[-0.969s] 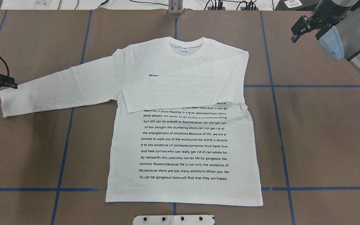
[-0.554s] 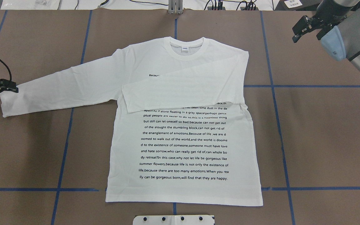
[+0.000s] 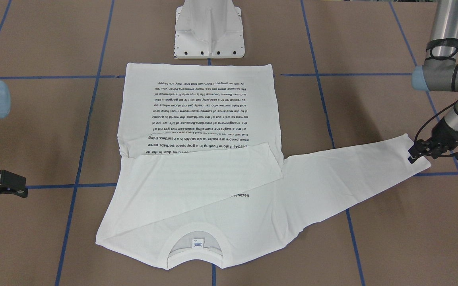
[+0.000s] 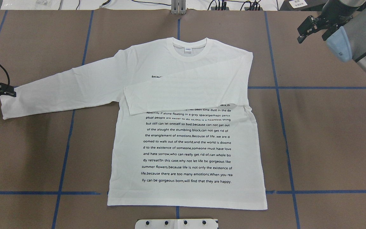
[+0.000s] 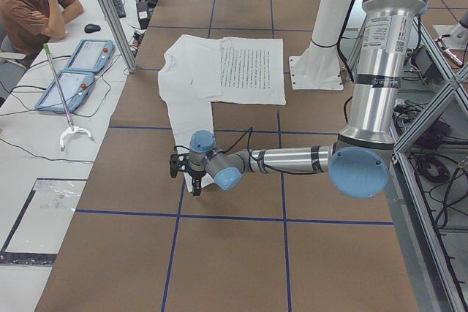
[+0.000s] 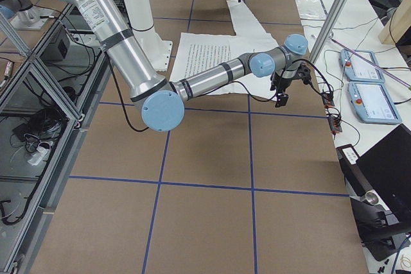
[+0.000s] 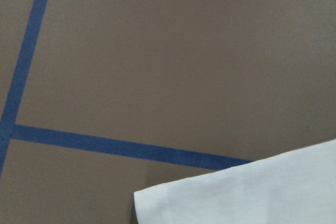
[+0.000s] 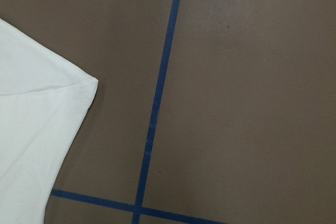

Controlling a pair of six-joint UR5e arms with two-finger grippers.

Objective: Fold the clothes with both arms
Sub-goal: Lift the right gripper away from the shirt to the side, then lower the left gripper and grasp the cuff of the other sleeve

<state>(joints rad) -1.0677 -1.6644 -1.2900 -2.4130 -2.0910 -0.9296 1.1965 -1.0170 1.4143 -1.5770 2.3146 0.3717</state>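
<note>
The white shirt (image 4: 186, 143) lies flat with its black text up and its collar (image 4: 189, 47) at the far side. One sleeve (image 4: 186, 92) is folded across the chest. The other sleeve (image 4: 59, 89) stretches out to the left. My left gripper (image 4: 13, 90) sits low at that sleeve's cuff (image 3: 406, 149), its fingers look wide apart, and the cuff lies flat. The left wrist view shows the cuff corner (image 7: 247, 192). My right gripper (image 4: 302, 31) hangs open and empty over bare table, off the shirt's folded shoulder (image 8: 37, 108).
The white pedestal base (image 3: 209, 28) stands just in front of the shirt's hem. Blue tape lines (image 4: 297, 192) cross the brown table. An operator (image 5: 29, 5) and two tablets (image 5: 73, 71) are at the side bench beyond the far table edge.
My left gripper has shifted a little along the cuff edge toward the near side. My right gripper has not moved. The shirt has not moved.
</note>
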